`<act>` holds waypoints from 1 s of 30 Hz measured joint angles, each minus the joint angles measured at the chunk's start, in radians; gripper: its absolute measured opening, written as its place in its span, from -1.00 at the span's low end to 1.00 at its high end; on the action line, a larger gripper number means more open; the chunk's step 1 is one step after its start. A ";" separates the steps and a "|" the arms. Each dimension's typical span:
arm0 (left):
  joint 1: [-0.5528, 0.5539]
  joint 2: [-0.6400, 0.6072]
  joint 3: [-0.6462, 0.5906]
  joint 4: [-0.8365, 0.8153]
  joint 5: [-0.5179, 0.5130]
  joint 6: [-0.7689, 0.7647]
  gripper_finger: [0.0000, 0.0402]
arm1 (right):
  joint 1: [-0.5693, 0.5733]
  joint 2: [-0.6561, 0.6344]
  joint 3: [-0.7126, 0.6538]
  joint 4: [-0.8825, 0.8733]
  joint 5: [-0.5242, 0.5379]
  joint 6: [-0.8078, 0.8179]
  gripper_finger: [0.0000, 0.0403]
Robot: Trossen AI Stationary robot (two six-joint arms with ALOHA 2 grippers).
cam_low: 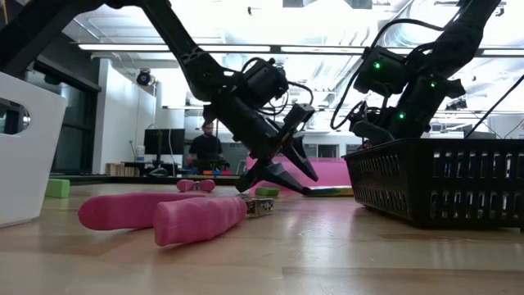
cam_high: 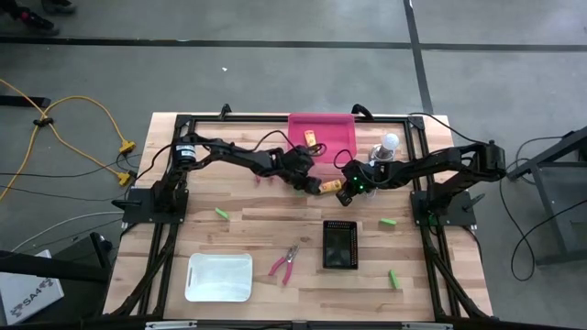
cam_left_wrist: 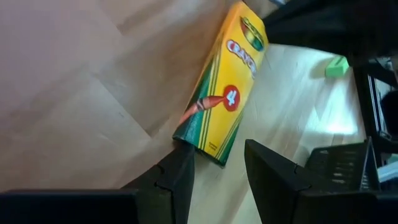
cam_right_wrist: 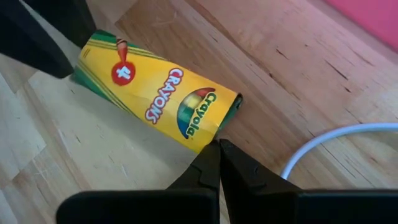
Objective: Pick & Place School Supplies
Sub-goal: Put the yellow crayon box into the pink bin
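Note:
A yellow-orange crayon box (cam_high: 331,187) is held just off the wood by my right gripper, between my two grippers, just in front of the pink bin (cam_high: 337,154). My left gripper (cam_left_wrist: 219,148) is open, with a finger on either side of the box's (cam_left_wrist: 227,87) near end. My right gripper (cam_right_wrist: 218,144) is shut at the box's (cam_right_wrist: 158,99) other end. A second crayon box (cam_high: 312,137) lies in the pink bin. Pink-handled pliers (cam_high: 284,263) and three green blocks (cam_high: 221,213), (cam_high: 388,221), (cam_high: 394,278) lie on the table, untouched. My left gripper comes slanting down along the box, its fingers (cam_left_wrist: 180,171) straddling the box's end (cam_left_wrist: 205,144); I cannot tell whether they touch it. My right gripper pinches the box's corner at the flap end (cam_right_wrist: 205,138), coming from the table's right; the box is held a little off the table.
A black mesh basket (cam_high: 340,245) stands near the middle, and a white tray (cam_high: 220,277) sits by the near edge on the left. A white bulb-like object (cam_high: 390,145) with its cable (cam_right_wrist: 323,140) is beside the right arm. A person (cam_low: 205,147) stands far behind the table.

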 joint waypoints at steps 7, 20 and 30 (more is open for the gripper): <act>-0.001 -0.005 0.004 -0.055 -0.049 0.005 -0.32 | 0.000 0.000 0.000 -0.002 -0.003 0.000 -0.99; 0.006 -0.006 0.005 -0.015 -0.043 0.014 -0.32 | 0.000 0.000 0.000 -0.003 -0.019 0.004 -0.99; 0.003 -0.029 0.004 -0.012 -0.035 0.020 -0.32 | 0.000 0.001 0.000 -0.006 -0.021 0.004 -0.99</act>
